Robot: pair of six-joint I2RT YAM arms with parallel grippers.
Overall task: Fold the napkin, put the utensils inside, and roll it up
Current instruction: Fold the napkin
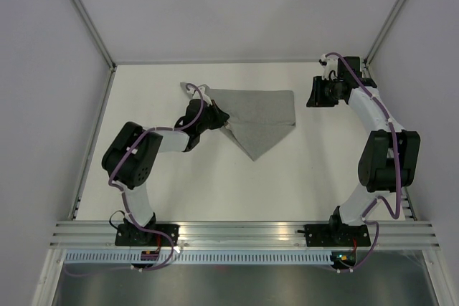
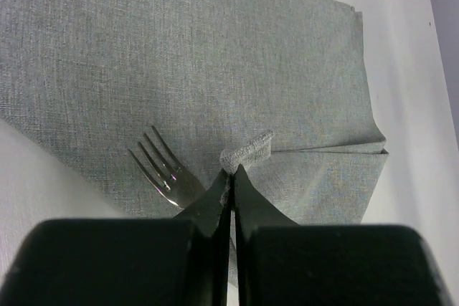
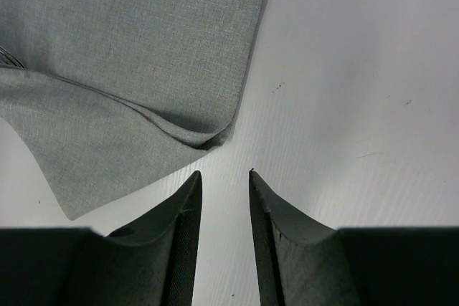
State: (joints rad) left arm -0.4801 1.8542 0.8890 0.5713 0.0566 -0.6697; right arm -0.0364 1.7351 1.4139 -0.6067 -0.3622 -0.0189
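Where it's folded, grey napkin (image 1: 262,116), fork (image 2: 163,173) atop

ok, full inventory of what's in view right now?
napkin: 1, grey, mid-table, folded over itself.
fork: 1, silver head, lying on the napkin beside the left fingertips; handle hidden.
table: 1, white, under everything.
rail: 1, silver, along the near edge.
left gripper: 1, black, shut, seemingly pinching a raised napkin hem.
right gripper: 1, black, open, over bare table by the napkin's corner.
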